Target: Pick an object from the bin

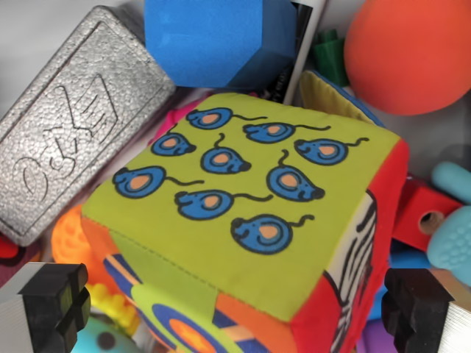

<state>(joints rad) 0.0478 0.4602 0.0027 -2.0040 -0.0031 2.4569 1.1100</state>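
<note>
Looking down the wrist view, you have the soft fabric cube (pixel 250 228) filling the centre and lower middle of the frame, its lime face printed with nine blue mice turned up, and it sits between the two black fingertips (pixel 55 301) at the lower corners, so the gripper (pixel 235 312) is spread wide and pinching nothing, straddling the cube's width. The largest lettering you can see is embossed on the grey foam block (pixel 70 125) at upper left, too stylised to read reliably.

fingers (pixel 51 305) wide apart, low corners
</note>
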